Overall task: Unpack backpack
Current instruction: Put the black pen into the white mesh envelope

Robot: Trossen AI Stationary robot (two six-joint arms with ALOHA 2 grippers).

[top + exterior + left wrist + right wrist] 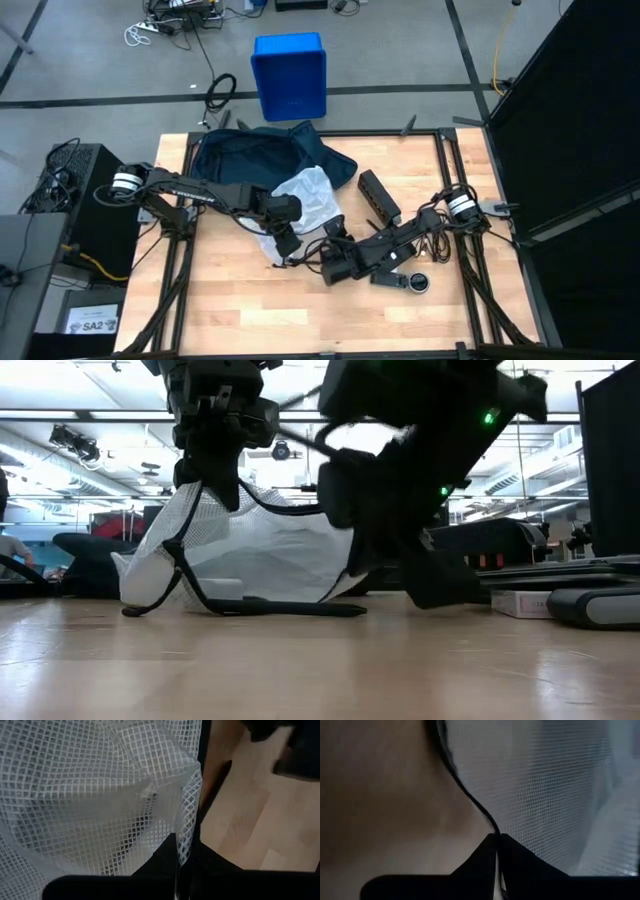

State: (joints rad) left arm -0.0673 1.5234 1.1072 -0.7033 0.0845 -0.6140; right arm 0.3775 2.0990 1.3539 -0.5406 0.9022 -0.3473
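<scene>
left end effector [287,243] pinching white mesh pouch [305,196] | right end effector [333,232] pressed together on pouch's black edge [470,802] | soft dark navy backpack [250,155] beyond both, on bench [300,310] far side | left arm nearer

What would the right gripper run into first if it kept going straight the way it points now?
Most likely the white mesh pouch: the right gripper is shut on the pouch's black edge and the mesh fills the view directly ahead. What lies beyond it is unclear.
</scene>
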